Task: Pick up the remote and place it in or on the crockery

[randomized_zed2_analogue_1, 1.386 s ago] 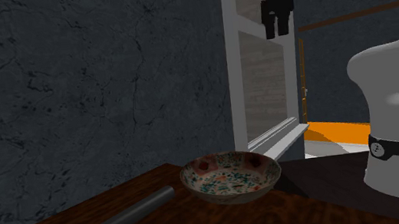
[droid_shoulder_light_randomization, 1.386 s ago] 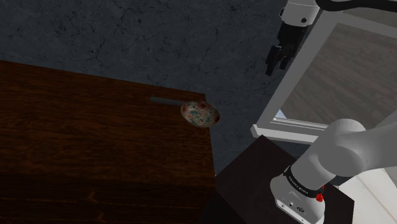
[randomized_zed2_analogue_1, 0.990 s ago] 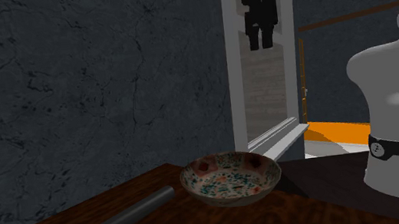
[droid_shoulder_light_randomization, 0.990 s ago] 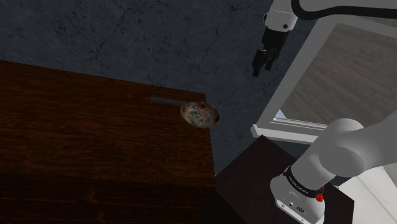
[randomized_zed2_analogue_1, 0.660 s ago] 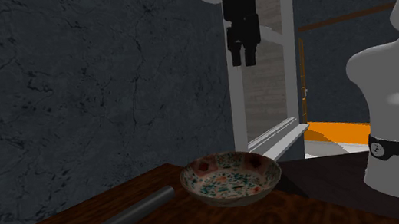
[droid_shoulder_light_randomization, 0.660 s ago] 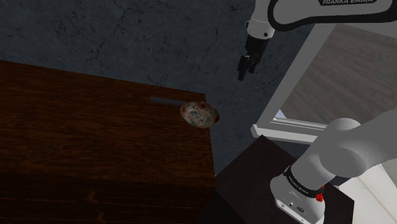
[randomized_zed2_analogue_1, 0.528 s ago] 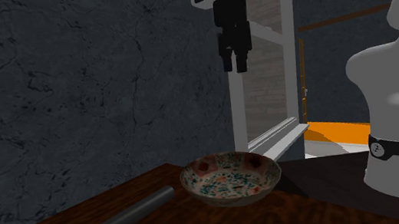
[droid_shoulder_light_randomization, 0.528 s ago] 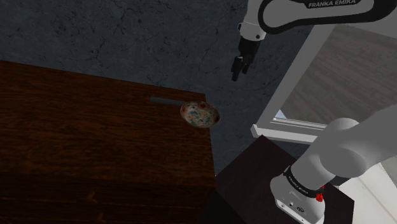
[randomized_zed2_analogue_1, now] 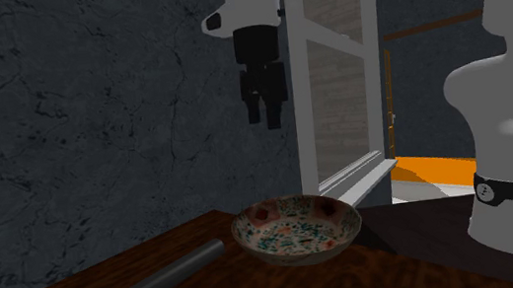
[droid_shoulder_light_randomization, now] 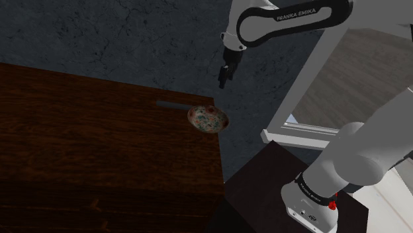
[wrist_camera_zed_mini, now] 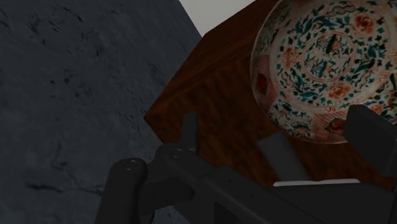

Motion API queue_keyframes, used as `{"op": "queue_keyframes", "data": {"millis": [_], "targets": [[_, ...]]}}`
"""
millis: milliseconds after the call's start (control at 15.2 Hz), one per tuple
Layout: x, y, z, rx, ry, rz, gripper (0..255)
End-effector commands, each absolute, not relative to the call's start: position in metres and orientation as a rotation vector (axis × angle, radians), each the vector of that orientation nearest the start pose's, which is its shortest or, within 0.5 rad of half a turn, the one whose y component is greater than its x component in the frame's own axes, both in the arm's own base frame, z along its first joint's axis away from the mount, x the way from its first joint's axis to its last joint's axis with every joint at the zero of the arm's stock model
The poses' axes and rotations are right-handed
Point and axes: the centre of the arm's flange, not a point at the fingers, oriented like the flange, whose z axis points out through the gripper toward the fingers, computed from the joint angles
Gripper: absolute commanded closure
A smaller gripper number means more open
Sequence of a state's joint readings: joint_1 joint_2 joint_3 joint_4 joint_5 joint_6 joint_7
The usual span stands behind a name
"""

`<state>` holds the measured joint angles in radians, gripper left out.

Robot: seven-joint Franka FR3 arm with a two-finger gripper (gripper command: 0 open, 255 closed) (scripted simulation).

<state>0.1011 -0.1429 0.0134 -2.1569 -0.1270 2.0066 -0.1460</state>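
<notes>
My fingers [droid_shoulder_light_randomization: 223, 77] hang high in the air, up and a little right of the patterned bowl [droid_shoulder_light_randomization: 208, 118] in the shoulder view, and nowhere near the bench [droid_shoulder_light_randomization: 99, 152]. In the wrist view they [wrist_camera_zed_mini: 284, 155] stand apart with nothing between them, so they are released and empty. The bowl [wrist_camera_zed_mini: 324, 70] lies beyond their tips on the dark wood.

What I need is the remote [droid_shoulder_light_randomization: 171, 104], a slim grey bar lying flat on the bench at its back edge, just left of the bowl in the shoulder view. Its long axis runs along that edge. In the second exterior view the remote [randomized_zed2_analogue_1: 151, 284] slants from the lower left of the frame up toward the bowl [randomized_zed2_analogue_1: 297, 228]. Its near end is close to the rim, though I cannot tell whether they touch. My fingers [randomized_zed2_analogue_1: 275, 114] sit above and slightly left of the bowl.

So I judge the coming move to be down and past the bowl on its left in both views. The fingers must close across the bar's narrow width and stay clear of the rim.
</notes>
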Motion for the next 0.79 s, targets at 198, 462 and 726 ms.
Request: {"op": "queue_keyframes", "data": {"millis": [198, 462, 726], "targets": [[0.549, 0.077, 0.424, -3.175, -0.684, -0.005, 0], [0.584, 0.102, 0.397, -3.134, -0.819, -0.02, 0], [0.617, 0.13, 0.371, -3.087, -0.952, -0.035, 0]]}}
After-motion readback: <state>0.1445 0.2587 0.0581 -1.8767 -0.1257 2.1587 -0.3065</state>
